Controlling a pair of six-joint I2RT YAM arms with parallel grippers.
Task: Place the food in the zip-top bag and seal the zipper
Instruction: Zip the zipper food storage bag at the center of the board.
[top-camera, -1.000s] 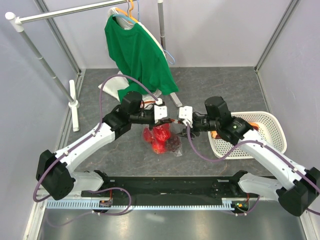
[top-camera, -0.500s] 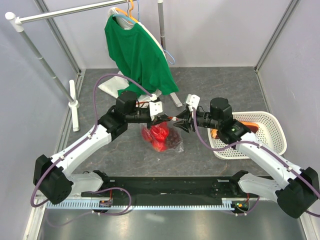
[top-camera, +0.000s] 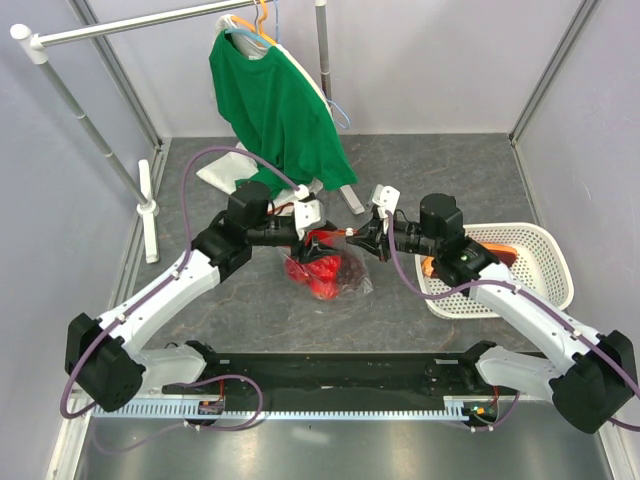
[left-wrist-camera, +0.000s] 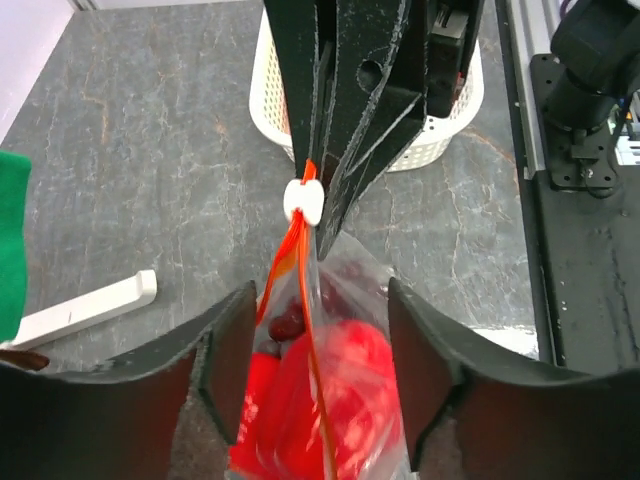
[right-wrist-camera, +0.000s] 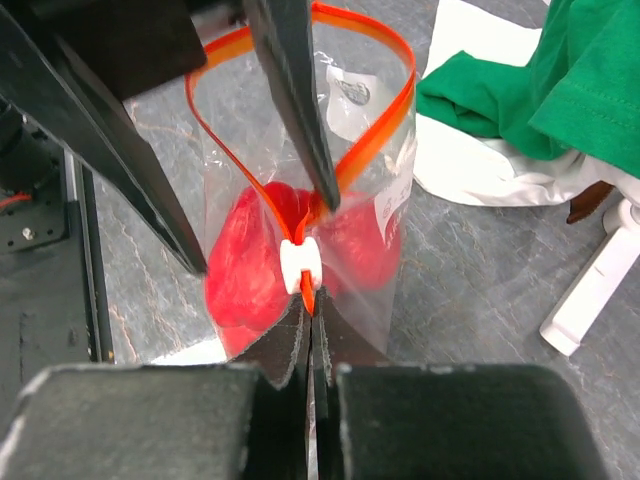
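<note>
Top: my left jaws have just let go, now wide; right jaws have pinched shut atop the zip-top bag (top-camera: 340, 275) between my arms. Left wrist: food (left-wrist-camera: 350, 370) inside. Right wrist: zipper (right-wrist-camera: 375, 150) gapes; my thin pinch beside the slider (right-wrist-camera: 301, 266) may slip, spilling it

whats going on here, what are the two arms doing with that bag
The right claw is shut on the end of the zipper beside its white slider. The left claw is open, straddling the zip-top bag. Red food is inside; the mouth gapes, not yet sealed.
</note>
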